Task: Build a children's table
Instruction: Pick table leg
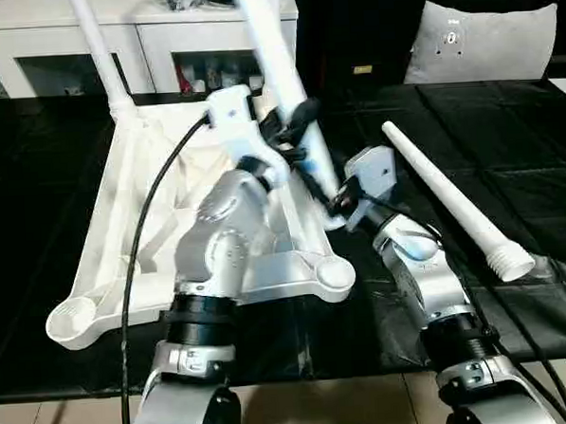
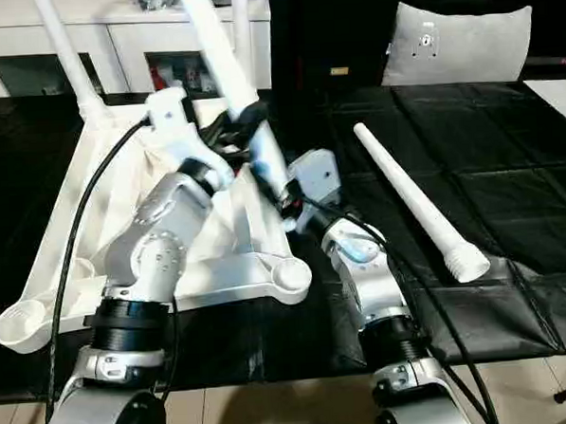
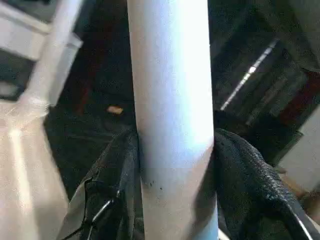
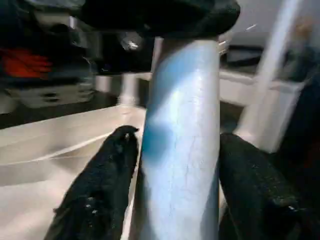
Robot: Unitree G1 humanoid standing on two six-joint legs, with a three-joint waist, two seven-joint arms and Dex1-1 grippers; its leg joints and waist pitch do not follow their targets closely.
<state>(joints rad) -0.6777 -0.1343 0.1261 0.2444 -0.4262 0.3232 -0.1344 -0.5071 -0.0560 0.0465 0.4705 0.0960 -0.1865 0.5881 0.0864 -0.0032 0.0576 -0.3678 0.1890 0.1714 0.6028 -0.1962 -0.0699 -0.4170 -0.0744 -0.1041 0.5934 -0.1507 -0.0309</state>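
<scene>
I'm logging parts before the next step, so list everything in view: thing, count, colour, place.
table top: one, white, upside down on the black surface, ribbed underside up.
fitted legs: at least two, white, rising from the top's far corners.
held leg: one, white, tilted over the top's right edge, between both pincers.
loose leg: one, white, lying on the black surface to the right.
empty corner sockets: two, white, at the near corners.
cabinet: one, white with glass doors, behind.
cushion: one, grey, far right.
left pincer: black fingers, shut on the held leg.
right pincer: black fingers either side of the held leg.
</scene>
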